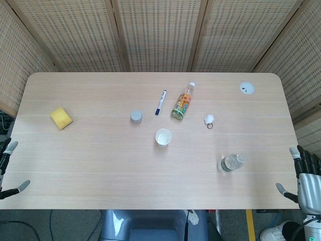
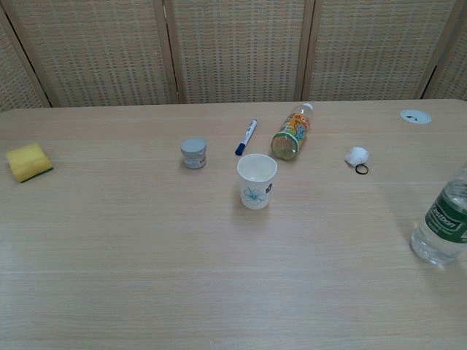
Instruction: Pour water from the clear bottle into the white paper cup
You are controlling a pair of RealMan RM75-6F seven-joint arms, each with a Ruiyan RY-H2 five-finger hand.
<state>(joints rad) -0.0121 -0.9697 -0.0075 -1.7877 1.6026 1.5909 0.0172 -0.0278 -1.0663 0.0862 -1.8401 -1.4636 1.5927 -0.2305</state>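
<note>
The clear bottle (image 1: 231, 163) with a green label stands upright near the table's front right; in the chest view the clear bottle (image 2: 445, 222) is cut off by the right edge. The white paper cup (image 1: 163, 137) stands upright at the table's middle, and the chest view shows the white paper cup (image 2: 256, 181) with a blue print on its side. My right hand (image 1: 303, 175) hangs off the table's right front corner, fingers spread, holding nothing. My left hand (image 1: 7, 168) shows only partly at the left edge, fingers apart, off the table.
An orange-labelled bottle (image 1: 182, 102) lies on its side behind the cup, with a blue marker (image 1: 160, 102) to its left. A small grey jar (image 1: 136, 117), a yellow sponge (image 1: 61, 118) and a small white object with a ring (image 1: 209, 120) also lie on the table (image 1: 90, 165).
</note>
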